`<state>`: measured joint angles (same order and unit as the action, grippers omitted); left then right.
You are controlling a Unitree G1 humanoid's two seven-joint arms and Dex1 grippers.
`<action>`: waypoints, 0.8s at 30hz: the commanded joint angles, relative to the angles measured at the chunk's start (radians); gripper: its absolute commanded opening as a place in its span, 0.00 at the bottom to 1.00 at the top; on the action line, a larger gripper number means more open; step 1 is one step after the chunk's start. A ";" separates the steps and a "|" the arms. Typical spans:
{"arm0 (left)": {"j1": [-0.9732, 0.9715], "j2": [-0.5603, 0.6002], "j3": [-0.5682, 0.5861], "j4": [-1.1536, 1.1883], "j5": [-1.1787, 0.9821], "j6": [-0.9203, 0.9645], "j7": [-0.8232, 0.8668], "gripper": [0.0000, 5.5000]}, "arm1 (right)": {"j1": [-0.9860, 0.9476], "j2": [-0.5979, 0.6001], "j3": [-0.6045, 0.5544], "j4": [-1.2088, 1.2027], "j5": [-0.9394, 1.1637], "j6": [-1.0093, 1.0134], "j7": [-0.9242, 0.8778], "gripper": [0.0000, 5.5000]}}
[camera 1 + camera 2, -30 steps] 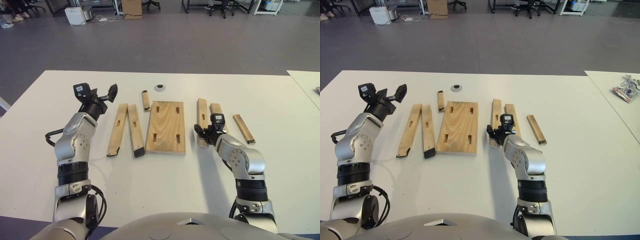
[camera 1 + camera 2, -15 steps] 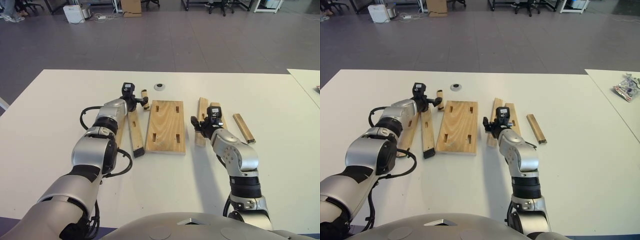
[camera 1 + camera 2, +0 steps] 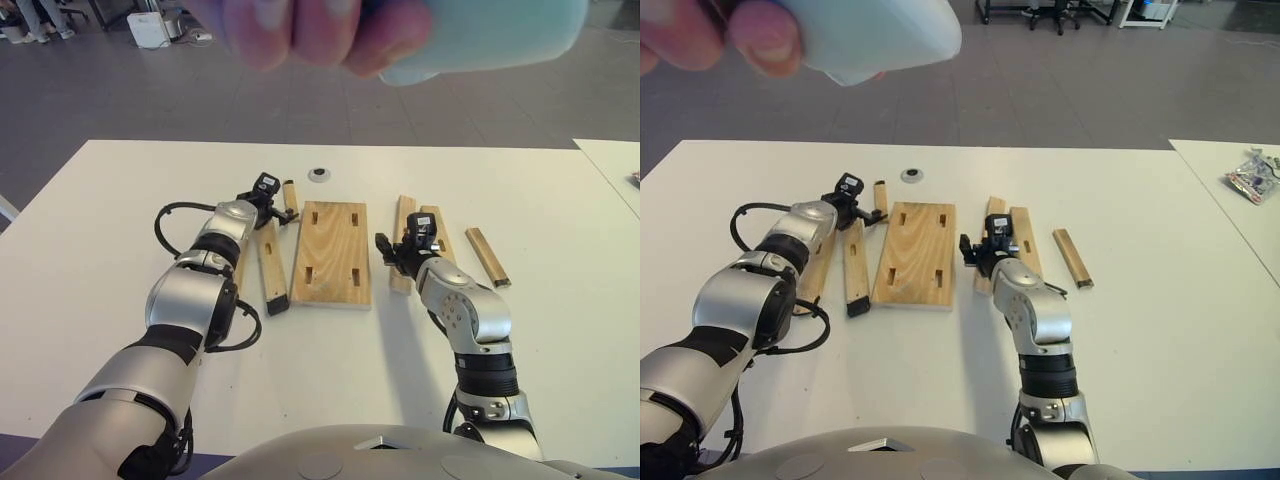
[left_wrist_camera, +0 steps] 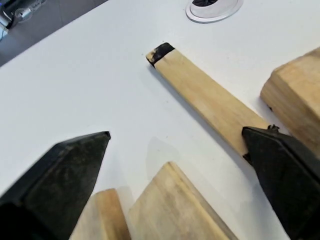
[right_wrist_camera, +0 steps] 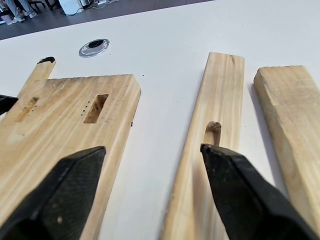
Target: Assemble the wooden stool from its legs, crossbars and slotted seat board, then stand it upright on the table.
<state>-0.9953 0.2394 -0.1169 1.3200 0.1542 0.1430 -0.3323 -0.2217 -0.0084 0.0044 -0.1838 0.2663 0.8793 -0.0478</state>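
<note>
The seat board (image 3: 330, 253) lies flat mid-frame on the bench (image 3: 100, 200). Left jaws are spread wide by the short bar (image 3: 291, 198) at its upper left. Right jaws are spread wide over a leg (image 3: 404, 213) on its right.

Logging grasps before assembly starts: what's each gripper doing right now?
Left gripper: open, holding nothing.
Right gripper: open, holding nothing.

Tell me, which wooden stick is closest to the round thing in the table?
The short crossbar with the dark tip, left of the seat board's far corner. All other sticks lie farther from that grommet.
</note>
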 commanded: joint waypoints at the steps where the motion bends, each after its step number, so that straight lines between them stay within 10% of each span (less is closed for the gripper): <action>1: 0.030 0.002 -0.077 0.025 0.097 0.001 -0.016 0.89 | 0.006 0.008 0.003 -0.015 -0.010 0.004 0.004 0.65; 14: 0.147 0.154 -0.181 -0.026 0.169 -0.080 -0.284 0.89 | 0.028 0.045 0.005 -0.025 -0.026 -0.017 -0.009 0.65; 24: 0.067 0.123 -0.040 -0.107 0.019 -0.021 -0.333 0.89 | 0.021 0.063 0.007 -0.014 -0.045 -0.036 -0.005 0.65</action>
<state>-0.9202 0.3919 -0.1795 1.2061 0.1961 0.0773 -0.6505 -0.1885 0.0511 0.0092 -0.2030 0.2287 0.8486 -0.0528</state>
